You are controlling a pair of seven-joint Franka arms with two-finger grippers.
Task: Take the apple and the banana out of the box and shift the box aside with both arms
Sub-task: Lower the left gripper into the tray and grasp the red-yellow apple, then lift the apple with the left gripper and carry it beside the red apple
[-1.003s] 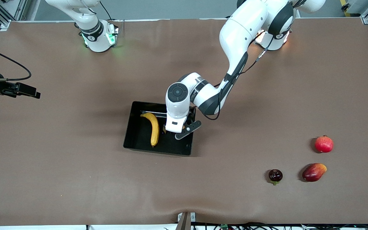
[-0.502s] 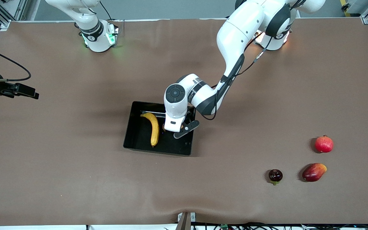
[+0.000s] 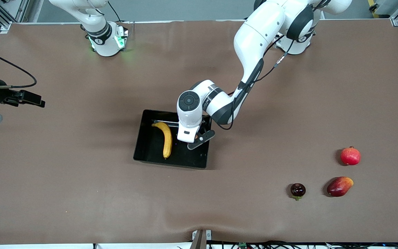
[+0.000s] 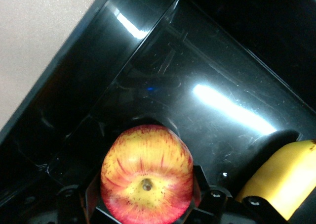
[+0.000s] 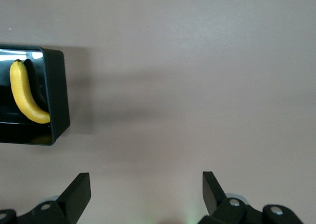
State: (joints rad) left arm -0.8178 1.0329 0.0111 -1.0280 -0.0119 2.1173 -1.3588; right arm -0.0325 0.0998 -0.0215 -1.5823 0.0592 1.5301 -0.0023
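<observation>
Brown table; left gripper (image 4: 146,204) low in tray (image 3: 143,148), apple (image 4: 146,173) gripped between its fingers, beside banana (image 3: 166,139). Right gripper (image 5: 146,194) waits, fingers spread.

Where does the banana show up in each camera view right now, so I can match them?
Front view: the banana lies in the black tray, beside the left end effector.
Left wrist view: only one yellow end shows at the picture's edge, beside the apple.
Right wrist view: the whole curved banana lies inside the tray.
Shared landmark: the tray's glossy black wall.
</observation>
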